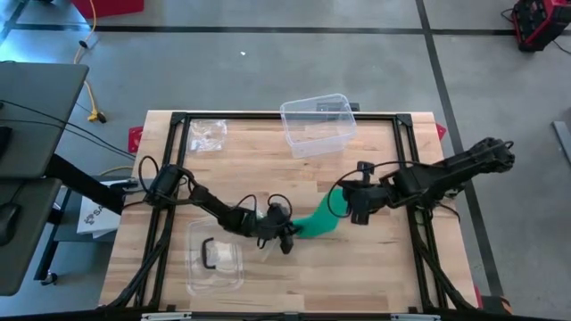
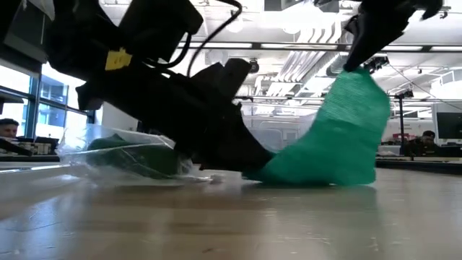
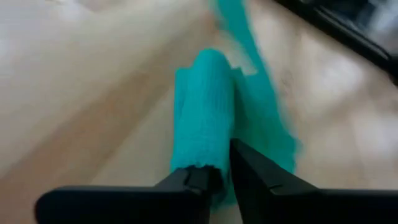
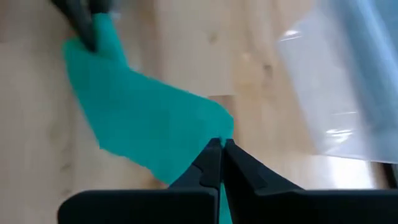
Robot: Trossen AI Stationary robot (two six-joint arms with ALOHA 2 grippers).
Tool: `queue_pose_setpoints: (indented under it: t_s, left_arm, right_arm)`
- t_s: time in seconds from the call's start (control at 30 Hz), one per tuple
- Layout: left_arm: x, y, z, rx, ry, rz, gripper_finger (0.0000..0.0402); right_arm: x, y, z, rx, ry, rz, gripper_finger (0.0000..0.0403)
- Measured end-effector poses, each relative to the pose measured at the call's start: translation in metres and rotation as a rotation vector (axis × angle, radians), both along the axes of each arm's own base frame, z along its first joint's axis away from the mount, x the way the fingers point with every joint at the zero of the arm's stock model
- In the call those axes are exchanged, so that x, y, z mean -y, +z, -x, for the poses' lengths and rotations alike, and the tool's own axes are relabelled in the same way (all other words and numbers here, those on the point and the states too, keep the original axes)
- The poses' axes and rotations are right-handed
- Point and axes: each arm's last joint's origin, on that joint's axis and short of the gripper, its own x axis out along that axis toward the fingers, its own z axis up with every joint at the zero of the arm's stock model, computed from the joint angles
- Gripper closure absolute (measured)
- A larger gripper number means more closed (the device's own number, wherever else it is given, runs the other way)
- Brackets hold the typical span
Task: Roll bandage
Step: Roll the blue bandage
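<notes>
Tub (image 1: 318,124): at 12 o'clock, contents unclear
Left gripper (image 1: 284,234): pinched the bandage (image 1: 314,223) roll
Right gripper (image 1: 340,203): clamped its loose end, raised

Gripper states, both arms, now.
Left gripper: shut on the rolled end of the green bandage.
Right gripper: shut on the bandage's free end.

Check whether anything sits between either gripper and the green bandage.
Nothing visible does. The left gripper is shut on the rolled end of the bandage at the table's middle, and the right gripper is shut on its raised loose end. The clear containers lie apart.
</notes>
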Motion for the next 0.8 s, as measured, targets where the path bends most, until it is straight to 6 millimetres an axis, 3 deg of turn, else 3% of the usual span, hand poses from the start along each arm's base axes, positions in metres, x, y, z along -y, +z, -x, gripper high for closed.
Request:
queue_pose_setpoints:
  t_s: [0.17, 0.33, 0.47, 0.63, 0.8]
  left_arm:
    - [-0.006, 0.001, -0.002, -0.012, -0.114, 0.044, 0.0318]
    - [-0.011, 0.011, 0.003, -0.028, -0.194, -0.008, 0.0311]
    - [-0.010, 0.032, 0.008, 0.015, -0.091, -0.159, 0.0318]
    - [-0.014, 0.038, 0.012, -0.026, 0.026, -0.309, 0.0332]
    - [-0.017, 0.037, 0.012, -0.023, 0.050, -0.217, 0.0342]
  right_arm:
    - [-0.021, -0.001, 0.006, 0.004, 0.046, -0.069, 0.0403]
    - [-0.038, -0.001, 0.014, 0.016, 0.072, -0.103, 0.0403]
    - [-0.052, 0.004, 0.021, 0.029, 0.106, -0.127, 0.0403]
    - [-0.076, 0.019, 0.028, 0.086, 0.270, -0.146, 0.0403]
    - [-0.103, 0.012, 0.029, 0.124, 0.476, -0.281, 0.0403]
